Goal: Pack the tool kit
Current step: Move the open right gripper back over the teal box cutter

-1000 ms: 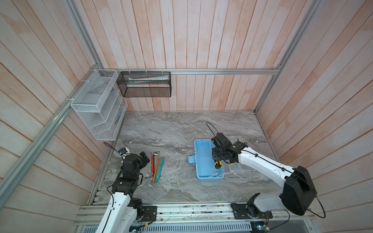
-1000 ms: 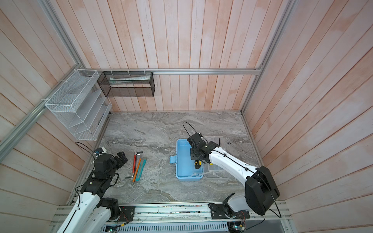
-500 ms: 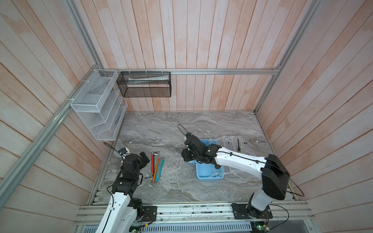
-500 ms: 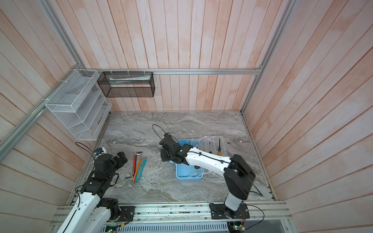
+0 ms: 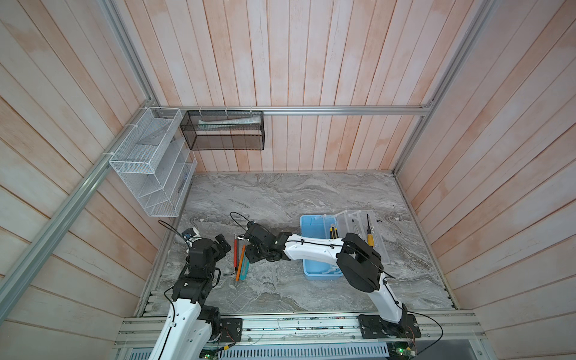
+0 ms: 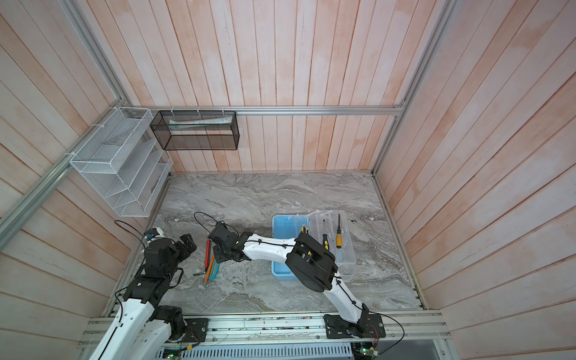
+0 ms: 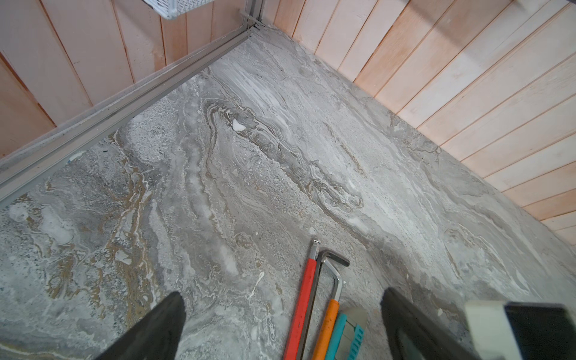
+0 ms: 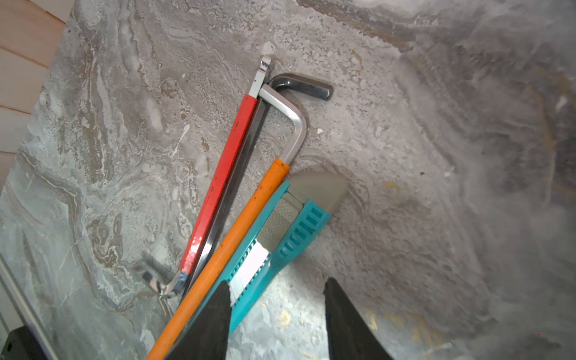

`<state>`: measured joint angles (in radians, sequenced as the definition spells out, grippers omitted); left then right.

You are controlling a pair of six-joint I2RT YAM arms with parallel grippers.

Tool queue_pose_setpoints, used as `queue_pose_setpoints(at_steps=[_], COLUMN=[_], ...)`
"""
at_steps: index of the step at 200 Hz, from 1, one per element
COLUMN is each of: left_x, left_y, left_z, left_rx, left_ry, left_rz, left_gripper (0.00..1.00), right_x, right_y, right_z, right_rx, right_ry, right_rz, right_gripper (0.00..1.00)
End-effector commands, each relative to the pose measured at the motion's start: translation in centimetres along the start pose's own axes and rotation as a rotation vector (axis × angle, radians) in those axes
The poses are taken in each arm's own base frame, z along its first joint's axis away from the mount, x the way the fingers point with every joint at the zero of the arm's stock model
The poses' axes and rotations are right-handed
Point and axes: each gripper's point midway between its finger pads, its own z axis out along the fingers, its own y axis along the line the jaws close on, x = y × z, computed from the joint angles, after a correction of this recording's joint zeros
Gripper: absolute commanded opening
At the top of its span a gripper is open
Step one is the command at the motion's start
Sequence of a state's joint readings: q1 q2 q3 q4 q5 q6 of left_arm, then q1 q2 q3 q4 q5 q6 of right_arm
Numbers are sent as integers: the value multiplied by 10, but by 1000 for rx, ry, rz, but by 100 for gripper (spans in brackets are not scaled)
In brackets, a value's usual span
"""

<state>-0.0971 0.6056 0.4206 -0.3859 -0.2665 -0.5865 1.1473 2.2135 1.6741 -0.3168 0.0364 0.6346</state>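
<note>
One tool kit, a rectangular plastic case with light-blue base (image 5: 312,229) and see-through lid (image 5: 358,219), sits right of centre in both top views. The lid is folded flat to the right of the base. Two yellow-black screwdrivers (image 5: 370,239) lie on the lid. The base looks mostly bare, though part of it is hidden under the right arm.

Loose on the grey marbled bench (image 5: 280,199), left of centre: teal plastic cutter (image 8: 280,230), orange-sleeved hex key (image 8: 224,246), red-sleeved hex key (image 8: 218,187), dark bare hex key (image 8: 299,85). They are bunched side by side, touching.

Step, as judged: fetching a loose tool, and the cutter is the likely pick. Next move calls for shifting sideways to straddle the cutter body, then lowering and closing without catching the orange key pressed against it.

Right fingers (image 8: 212,321) stand about half open over the cutter's rear end. One finger overlaps it in the wrist view, with part of the cutter and bench between them. Contact: cannot tell.

Left fingers (image 7: 149,330) are spread wide and empty, hovering beside the bundle at lower left of the top views.
</note>
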Motion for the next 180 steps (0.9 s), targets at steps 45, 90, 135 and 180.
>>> queue_pose_setpoints(at_steps=[45, 90, 135, 180], left_x=[-6, -6, -5, -5], left_y=[-2, -5, -5, -6], left_z=[-1, -1, -1, 0], left_rx=[9, 25, 29, 31], left_ry=[-20, -19, -16, -15], left_rz=[6, 13, 17, 18], left_gripper=[100, 100, 100, 100], right_x=[12, 18, 26, 26], right_y=[-10, -7, -21, -58], right_z=[17, 27, 28, 1], right_rx=[58, 40, 115, 274], right_ry=[54, 65, 100, 97], right_rz=[-36, -38, -55, -150], right_gripper=[45, 45, 41, 40])
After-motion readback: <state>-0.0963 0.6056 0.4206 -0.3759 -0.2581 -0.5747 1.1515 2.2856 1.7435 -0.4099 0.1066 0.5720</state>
